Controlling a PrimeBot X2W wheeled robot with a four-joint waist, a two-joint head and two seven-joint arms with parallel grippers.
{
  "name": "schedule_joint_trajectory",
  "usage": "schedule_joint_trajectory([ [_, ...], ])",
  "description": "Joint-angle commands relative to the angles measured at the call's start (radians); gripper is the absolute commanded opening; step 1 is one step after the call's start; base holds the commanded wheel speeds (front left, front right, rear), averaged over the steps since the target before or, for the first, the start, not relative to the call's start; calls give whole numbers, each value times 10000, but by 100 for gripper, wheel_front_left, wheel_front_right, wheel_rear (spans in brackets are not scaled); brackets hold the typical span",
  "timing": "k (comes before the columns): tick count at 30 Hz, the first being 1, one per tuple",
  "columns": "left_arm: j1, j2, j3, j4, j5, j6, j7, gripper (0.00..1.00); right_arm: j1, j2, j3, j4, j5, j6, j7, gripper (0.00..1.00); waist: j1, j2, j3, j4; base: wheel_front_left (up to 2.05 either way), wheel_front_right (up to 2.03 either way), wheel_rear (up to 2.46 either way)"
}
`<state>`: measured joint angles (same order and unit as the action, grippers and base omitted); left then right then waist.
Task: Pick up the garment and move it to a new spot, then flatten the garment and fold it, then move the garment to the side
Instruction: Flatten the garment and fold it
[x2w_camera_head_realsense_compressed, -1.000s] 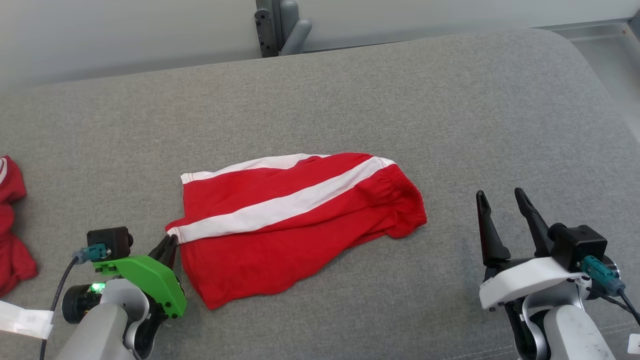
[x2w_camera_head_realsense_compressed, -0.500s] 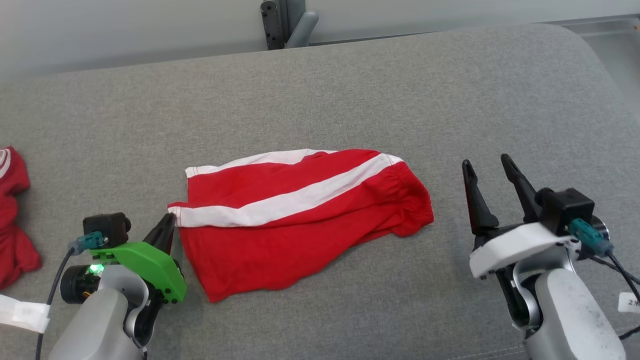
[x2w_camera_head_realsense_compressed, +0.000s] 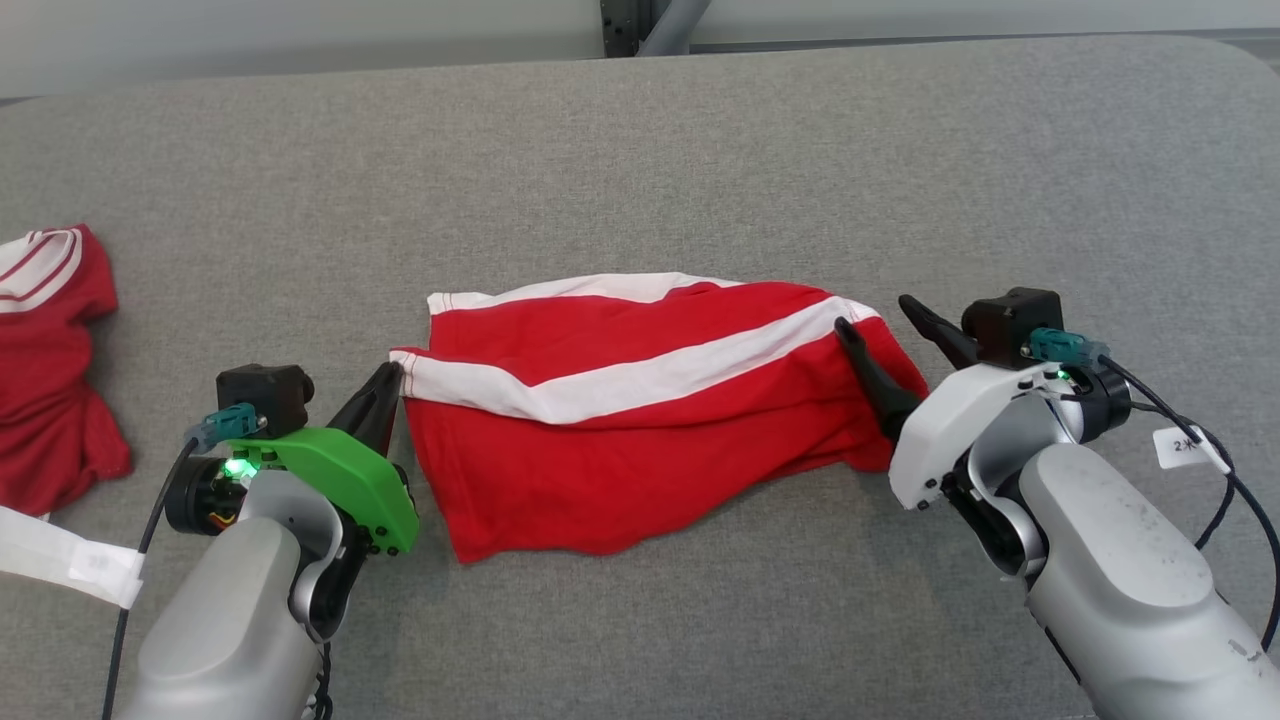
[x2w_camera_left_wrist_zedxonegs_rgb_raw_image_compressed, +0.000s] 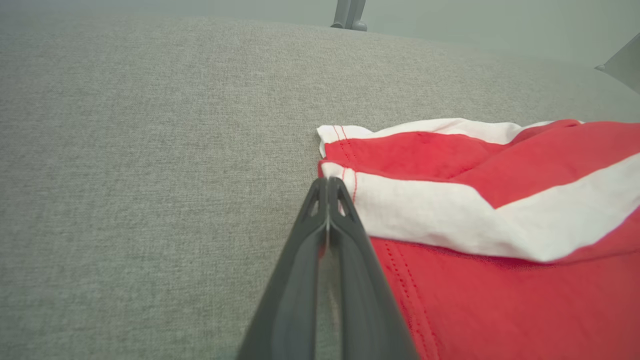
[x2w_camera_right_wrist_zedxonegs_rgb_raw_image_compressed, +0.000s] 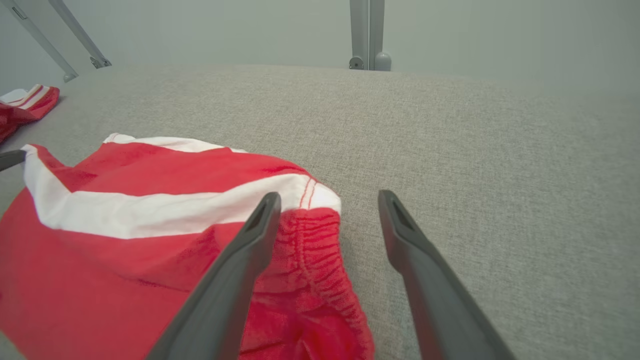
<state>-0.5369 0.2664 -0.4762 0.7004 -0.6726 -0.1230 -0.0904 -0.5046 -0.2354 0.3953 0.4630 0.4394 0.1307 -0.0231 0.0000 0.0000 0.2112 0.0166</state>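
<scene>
even soft light, faint shadows, sharp focus.

A grey upholstered surface (x2w_camera_head_realsense_compressed: 640, 150) filled the scene. At its left edge lay a crumpled second red top (x2w_camera_head_realsense_compressed: 50, 380) with a white-striped collar, also seen in the right wrist view (x2w_camera_right_wrist_zedxonegs_rgb_raw_image_compressed: 27, 102). A grey metal post (x2w_camera_head_realsense_compressed: 650, 18) rose behind the surface's far edge, against a pale wall (x2w_camera_right_wrist_zedxonegs_rgb_raw_image_compressed: 500, 35). A white strip (x2w_camera_head_realsense_compressed: 60, 560) was attached to the left arm's cable.
</scene>
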Motion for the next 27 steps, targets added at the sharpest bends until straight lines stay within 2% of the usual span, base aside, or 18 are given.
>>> schedule_joint_trajectory([
  [1,-203,-6,-28,-7,97,4,-65,0,-251,-141,261,169,267,1,205,100,0,0,183,183,0,0,0],
  [5,-251,-40,-122,6,122,-13,-176,0,-704,-531,1108,437,950,1,818,100,0,0,246,229,0,0,0],
  [6,-261,-36,-139,-2,126,-17,-201,0,-795,-639,1293,418,1103,1,896,80,0,0,252,232,0,0,0],
  [7,-273,-29,-157,-26,137,-21,-247,0,-883,-758,1414,377,1226,1,887,26,0,0,258,234,0,0,0],
  [8,-287,-12,-171,-61,143,-24,-297,0,-950,-853,1510,333,1361,1,848,0,0,0,258,233,0,0,0],
  [12,-341,115,-196,-312,277,46,-555,0,-1080,-1150,1706,86,1577,1,554,0,0,0,222,197,0,0,0],
  [16,-429,272,-191,-897,433,230,-795,0,-1108,-1308,1456,-319,1394,1,-183,0,0,0,108,110,0,0,0],
  [22,-585,575,-52,-2645,838,794,-1102,0,-706,-1057,169,-1285,843,1,-1503,0,0,0,-195,-135,0,0,0],
  [27,-477,894,231,-4656,1084,1480,-1193,0,-237,-541,-1225,-2703,-44,1,-2000,0,0,0,-445,-471,0,0,0],
])
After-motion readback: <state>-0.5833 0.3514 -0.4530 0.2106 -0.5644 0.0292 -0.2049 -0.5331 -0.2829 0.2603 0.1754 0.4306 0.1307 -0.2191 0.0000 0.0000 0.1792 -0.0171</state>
